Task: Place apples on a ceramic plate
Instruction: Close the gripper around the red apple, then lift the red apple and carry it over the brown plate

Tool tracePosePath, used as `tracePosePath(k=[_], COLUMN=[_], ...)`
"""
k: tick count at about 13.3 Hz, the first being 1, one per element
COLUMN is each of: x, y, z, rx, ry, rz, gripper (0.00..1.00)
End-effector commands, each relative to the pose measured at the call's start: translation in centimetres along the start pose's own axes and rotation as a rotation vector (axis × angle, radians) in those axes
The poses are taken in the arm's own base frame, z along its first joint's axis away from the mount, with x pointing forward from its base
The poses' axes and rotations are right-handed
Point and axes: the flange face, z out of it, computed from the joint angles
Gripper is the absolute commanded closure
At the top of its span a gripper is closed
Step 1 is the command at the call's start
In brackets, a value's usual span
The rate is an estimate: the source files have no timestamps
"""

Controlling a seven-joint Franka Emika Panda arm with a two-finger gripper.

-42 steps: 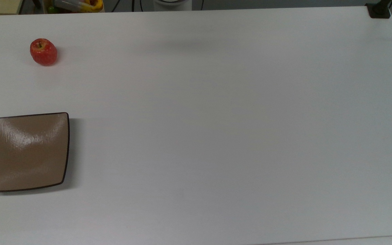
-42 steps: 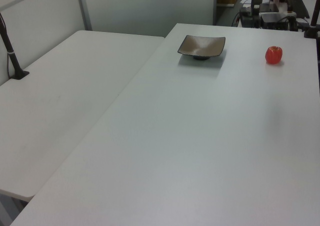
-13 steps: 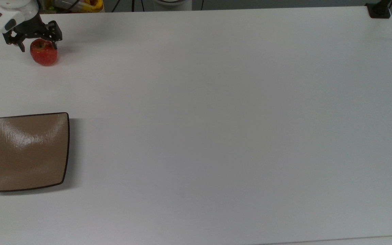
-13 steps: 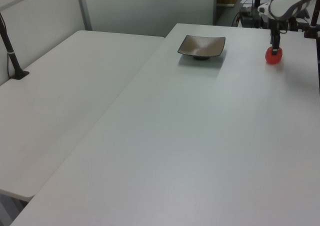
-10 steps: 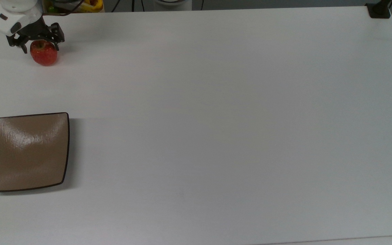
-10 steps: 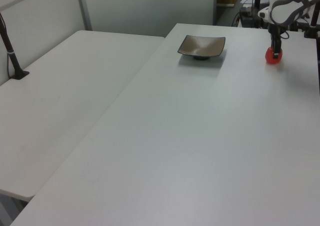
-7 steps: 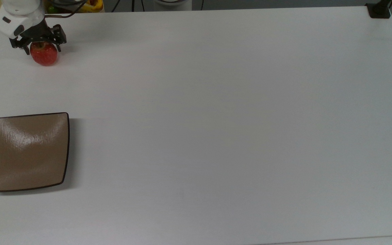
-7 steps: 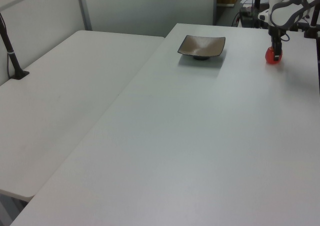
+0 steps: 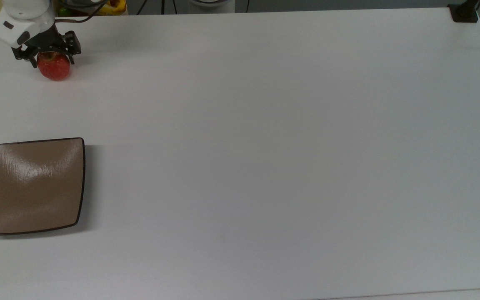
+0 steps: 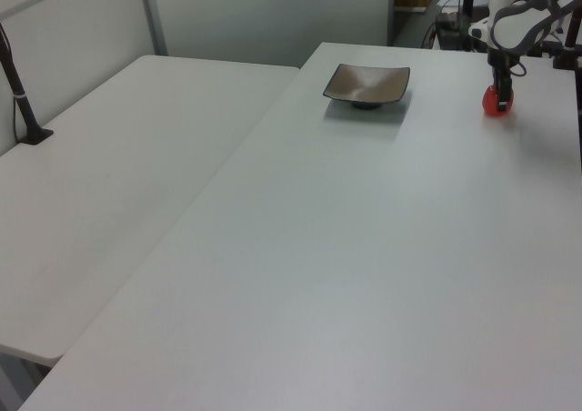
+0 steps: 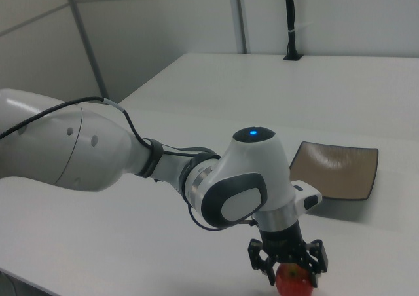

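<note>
Tan ceramic plate (image 9: 31, 187) holds nothing; gripper (image 9: 47, 56) straddles the apple (image 9: 54, 67), fingers spread.

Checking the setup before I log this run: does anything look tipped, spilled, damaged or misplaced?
Nothing stands out. The apple sits upright on the table with the hand straddling it. The ceramic plate lies flat, bare and undamaged, apart from the apple.

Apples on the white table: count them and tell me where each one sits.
1. The red apple sits on the white table at the top view's upper left, under the gripper, apart from the empty tan square plate. No other apple visible.
</note>
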Motion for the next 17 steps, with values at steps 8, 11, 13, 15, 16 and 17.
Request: tracePosePath(k=[8, 11, 13, 15, 16, 17], x=[-0.4, 0.8, 2.4, 4.6, 5.4, 6.4], y=[0.5, 1.6, 1.7, 1.8, 1.8, 1.8], z=[-2.9, -7.6, -10.9, -14.5, -16.3, -17.6], rx=[0.009, 0.044, 0.064, 0.082, 0.086, 0.092], ry=[-0.02, -0.05, -0.045, 0.015, 0.034, 0.044], rz=[-0.013, -0.006, -0.009, 0.005, 0.006, 0.004], gripper=[1.0, 1.0, 1.0, 1.0, 1.0, 1.0])
